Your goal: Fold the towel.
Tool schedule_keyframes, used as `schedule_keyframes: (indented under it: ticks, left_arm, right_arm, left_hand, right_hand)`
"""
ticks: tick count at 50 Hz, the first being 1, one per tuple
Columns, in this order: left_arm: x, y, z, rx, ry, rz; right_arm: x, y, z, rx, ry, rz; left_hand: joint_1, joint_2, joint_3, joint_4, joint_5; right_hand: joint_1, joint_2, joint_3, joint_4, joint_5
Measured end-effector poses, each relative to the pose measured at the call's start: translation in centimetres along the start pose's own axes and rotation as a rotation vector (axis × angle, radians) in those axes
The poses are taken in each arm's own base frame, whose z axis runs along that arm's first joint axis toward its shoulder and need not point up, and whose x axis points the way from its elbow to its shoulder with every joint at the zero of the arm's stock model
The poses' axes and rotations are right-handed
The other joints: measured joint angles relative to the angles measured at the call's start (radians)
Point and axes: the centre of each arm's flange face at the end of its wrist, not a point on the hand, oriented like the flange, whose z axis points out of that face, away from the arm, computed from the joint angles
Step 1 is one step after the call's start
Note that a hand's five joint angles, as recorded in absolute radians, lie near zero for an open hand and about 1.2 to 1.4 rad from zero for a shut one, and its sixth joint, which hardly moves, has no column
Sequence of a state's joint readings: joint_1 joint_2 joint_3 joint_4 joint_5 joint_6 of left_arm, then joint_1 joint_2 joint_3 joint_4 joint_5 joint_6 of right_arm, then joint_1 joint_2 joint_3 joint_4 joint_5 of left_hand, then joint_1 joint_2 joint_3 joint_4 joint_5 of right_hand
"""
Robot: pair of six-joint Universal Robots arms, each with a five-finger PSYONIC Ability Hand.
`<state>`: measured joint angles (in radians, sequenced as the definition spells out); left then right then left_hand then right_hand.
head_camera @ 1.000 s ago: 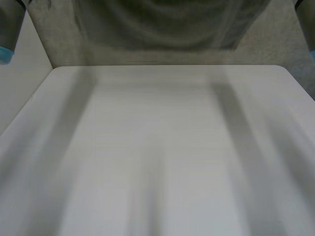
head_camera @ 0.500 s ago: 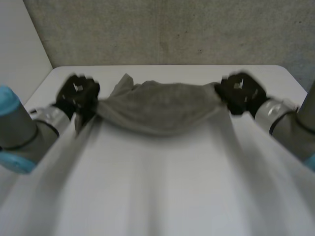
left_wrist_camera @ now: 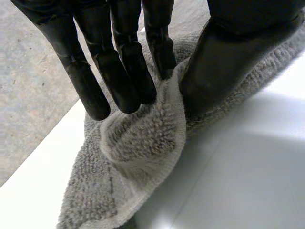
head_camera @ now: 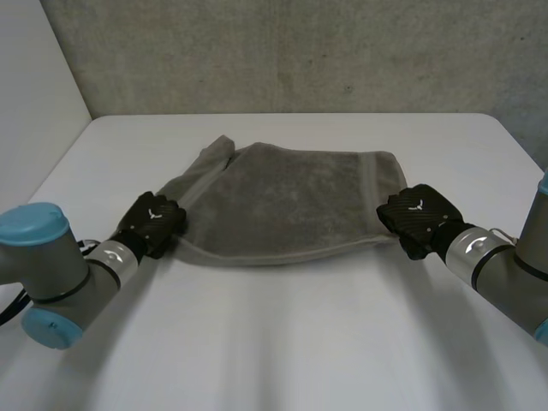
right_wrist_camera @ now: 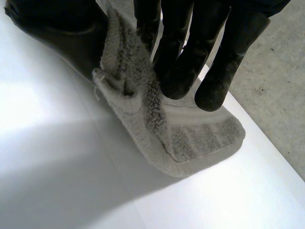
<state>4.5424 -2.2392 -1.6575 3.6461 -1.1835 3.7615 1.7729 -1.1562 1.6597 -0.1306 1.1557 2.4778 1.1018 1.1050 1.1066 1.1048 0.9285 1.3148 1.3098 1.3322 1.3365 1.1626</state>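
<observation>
corners may slip

head view: the towel (head_camera: 287,205) lies spread on the worktop (head_camera: 282,342), left hand (head_camera: 152,224) and right hand (head_camera: 417,219) at its near corners.
left wrist view: the fingers (left_wrist_camera: 119,71) pinch little cloth, which may slip out.
right wrist view: the fingers (right_wrist_camera: 178,62) pinch a bunched corner; the fold may skew.

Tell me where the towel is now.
In the head view the towel lies spread at the middle of the table, its near corners pinched by the left hand and right hand.
</observation>
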Motion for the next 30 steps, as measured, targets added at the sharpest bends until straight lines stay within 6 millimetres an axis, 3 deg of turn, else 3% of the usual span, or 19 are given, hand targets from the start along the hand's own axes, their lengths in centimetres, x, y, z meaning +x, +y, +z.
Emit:
schedule_keyframes:
  ticks: [19,30]
  left_arm:
    - [-2.7,-0.2,-0.9,-0.036,-0.086,0.003]
    - [-2.1,-0.1,-1.9,-0.083,-0.047,-0.029]
  right_arm:
    - [1.5,0.7,-0.1,-0.035,0.059,0.031]
    - [1.5,0.7,-0.1,-0.037,0.063,0.040]
  left_hand:
    - [-0.107,-0.107,-0.105,-0.107,-0.110]
    - [-0.270,-0.260,-0.254,-0.256,-0.271]
  right_hand:
    - [0.000,0.000,0.000,0.000,0.000]
    - [0.000,0.000,0.000,0.000,0.000]
